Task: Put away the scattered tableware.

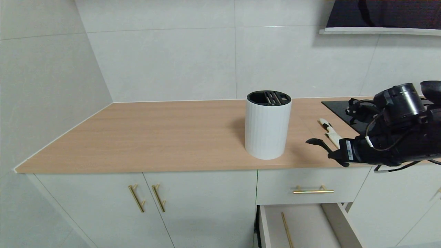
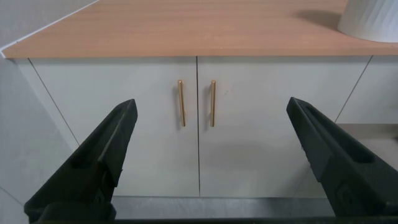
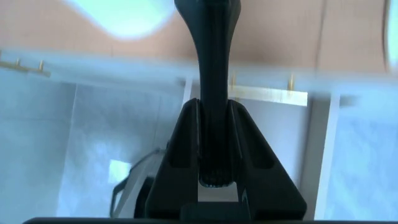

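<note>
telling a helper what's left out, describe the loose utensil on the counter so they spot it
On the wooden countertop, look between the white ribbed holder and the black cooktop. The utensil lies flat, slim and pale, unlike the upright holder.

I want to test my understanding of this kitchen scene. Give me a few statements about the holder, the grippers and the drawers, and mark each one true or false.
1. The white holder stands upright on the counter. True.
2. The left gripper is shut on a spoon. False: it is open and holds nothing.
3. The right gripper is shut on a black utensil. True.
4. The lower drawer is closed. False: it is pulled open.
5. The white-handled utensil stands inside the holder. False: it lies on the counter beside it.
</note>
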{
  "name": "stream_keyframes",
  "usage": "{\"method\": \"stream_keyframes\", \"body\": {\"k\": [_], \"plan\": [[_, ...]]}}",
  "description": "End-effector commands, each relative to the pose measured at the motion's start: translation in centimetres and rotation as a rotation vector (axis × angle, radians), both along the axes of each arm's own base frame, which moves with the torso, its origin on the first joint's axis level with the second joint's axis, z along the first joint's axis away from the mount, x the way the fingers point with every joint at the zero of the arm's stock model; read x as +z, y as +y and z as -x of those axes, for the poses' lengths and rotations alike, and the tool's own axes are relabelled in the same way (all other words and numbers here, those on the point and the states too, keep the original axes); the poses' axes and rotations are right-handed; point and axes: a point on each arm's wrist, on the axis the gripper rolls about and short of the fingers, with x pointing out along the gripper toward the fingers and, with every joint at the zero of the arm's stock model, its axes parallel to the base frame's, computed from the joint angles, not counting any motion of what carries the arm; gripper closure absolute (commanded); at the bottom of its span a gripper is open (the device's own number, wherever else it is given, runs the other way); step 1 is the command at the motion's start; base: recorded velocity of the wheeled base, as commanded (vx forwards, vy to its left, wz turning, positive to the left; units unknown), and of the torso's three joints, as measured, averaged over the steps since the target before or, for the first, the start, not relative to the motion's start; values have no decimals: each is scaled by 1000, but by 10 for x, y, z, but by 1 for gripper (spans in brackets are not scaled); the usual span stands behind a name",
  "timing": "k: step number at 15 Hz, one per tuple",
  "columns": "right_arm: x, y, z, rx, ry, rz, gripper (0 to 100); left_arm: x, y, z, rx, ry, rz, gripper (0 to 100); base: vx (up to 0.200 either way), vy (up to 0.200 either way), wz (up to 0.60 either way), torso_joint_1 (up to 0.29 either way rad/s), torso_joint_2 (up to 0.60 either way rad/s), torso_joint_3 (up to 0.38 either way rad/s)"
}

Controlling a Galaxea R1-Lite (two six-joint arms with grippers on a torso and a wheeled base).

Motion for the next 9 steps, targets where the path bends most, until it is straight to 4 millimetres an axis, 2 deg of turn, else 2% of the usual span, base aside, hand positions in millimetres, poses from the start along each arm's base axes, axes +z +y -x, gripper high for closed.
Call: {"method": "stream_keyframes", "body": {"k": [1,4,7,9], "plan": [[5,-8,34,-8,-48,-7,100,0,0,0,1,0,0,0,0,0,0,0,0,0],[-9,-13,53,0,-99,3,100,0,0,0,1,1,0,0,0,0,0,0,0,0],[-26,-12,51,36,-85,45,100,0,0,0,1,0,0,0,0,0,0,0,0,0],[-28,-12,51,36,-100,46,100,0,0,0,1,0,0,0,0,0,0,0,0,0]]}}
